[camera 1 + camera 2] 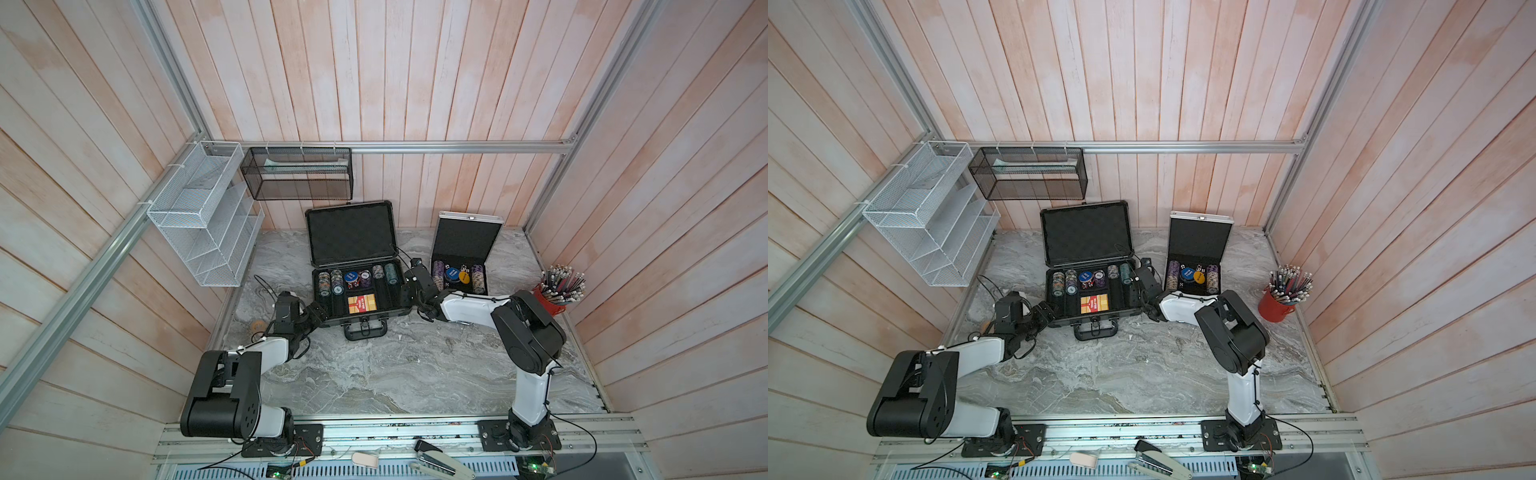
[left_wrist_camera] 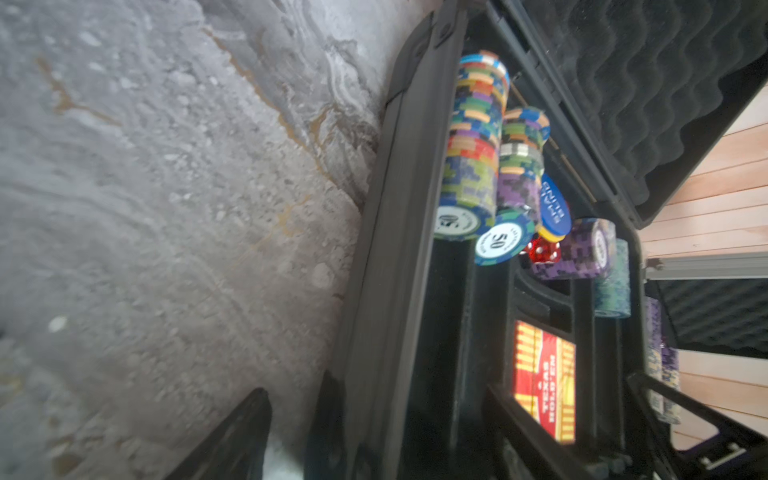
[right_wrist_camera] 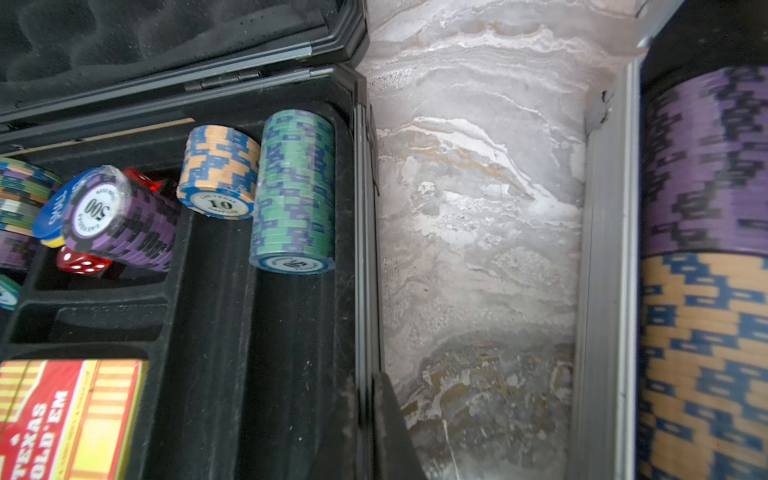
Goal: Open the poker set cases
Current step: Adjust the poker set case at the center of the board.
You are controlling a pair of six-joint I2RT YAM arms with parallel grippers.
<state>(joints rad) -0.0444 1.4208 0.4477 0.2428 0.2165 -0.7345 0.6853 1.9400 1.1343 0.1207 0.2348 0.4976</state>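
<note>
Both poker set cases stand open, lids upright, in both top views. The larger dark grey case [image 1: 353, 232] [image 1: 1088, 232] holds chip stacks, dice and a red card deck [image 1: 361, 302]. The smaller silver case [image 1: 471, 217] [image 1: 1200, 239] sits to its right with chips inside. My left gripper [image 1: 319, 311] [image 2: 374, 390] is open, its fingers straddling the grey case's left wall [image 2: 399, 208] near the front corner. My right gripper [image 1: 405, 296] [image 3: 368, 386] is shut on the grey case's right wall [image 3: 365, 249], in the gap beside the silver case's wall [image 3: 602, 291].
A black wire mesh basket [image 1: 297, 174] and a white wire rack [image 1: 199, 216] hang on the back left walls. A red cup of pencils [image 1: 557, 291] stands at the right edge. A tape roll [image 1: 257, 326] lies by the left arm. A stapler [image 1: 440, 461] lies on the front rail.
</note>
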